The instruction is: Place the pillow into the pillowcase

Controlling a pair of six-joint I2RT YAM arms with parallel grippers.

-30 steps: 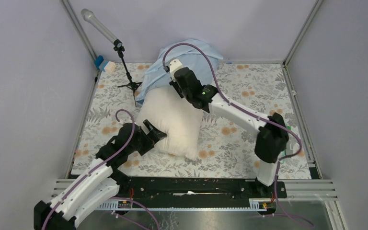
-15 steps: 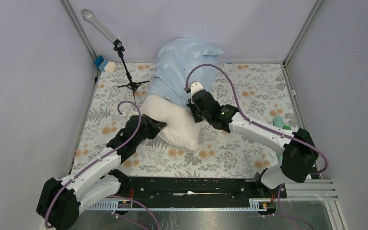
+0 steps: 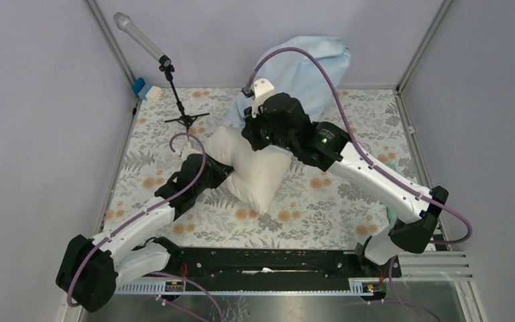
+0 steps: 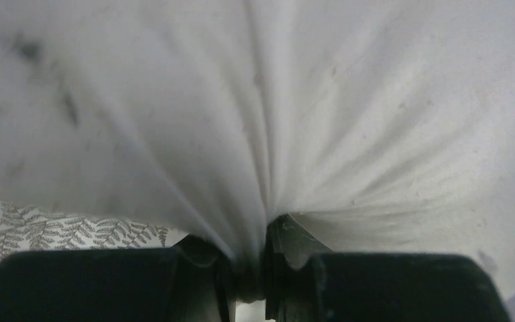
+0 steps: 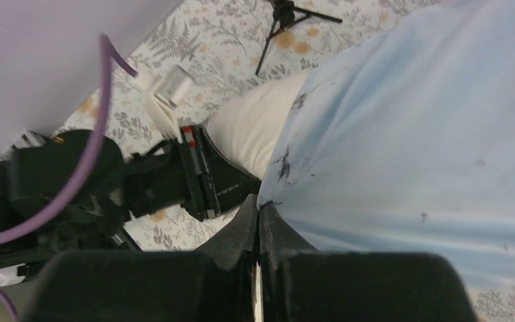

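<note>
The pillow [image 3: 255, 176] lies in the middle of the worktop [image 3: 338, 201], which has a cloth with flowers on it. The pillow is cream and puffy. Its near corner points at the arms, and its far end goes under the blue pillowcase [image 3: 312, 67].

The left gripper [image 4: 263, 251] is at the left edge of the pillow. Its fingers are pressed together on a pinch of the pillow's cloth. In the left wrist view, folds spread out from that pinch like a fan, and the pillow fills almost the whole view. A bit of the flower cloth shows at the lower left.

The right gripper [image 5: 258, 231] is at the far end of the pillow. Its fingers are tight together on the edge of the pillowcase. The pillowcase is lifted off the worktop and bulges up against the back wall, behind the right arm [image 3: 375, 178]. In the right wrist view the blue cloth covers the right side, with some small dark marks on it. A piece of the cream pillow pokes out from under it. The left arm [image 5: 194, 176] shows just beside that piece, touching the pillow.

A mic [image 3: 141, 37] on a thin black stand [image 3: 182, 114] is at the far left of the worktop, near the pillow but not touching it. A small blue and white thing [image 3: 145, 89] sits in the far left corner.
</note>
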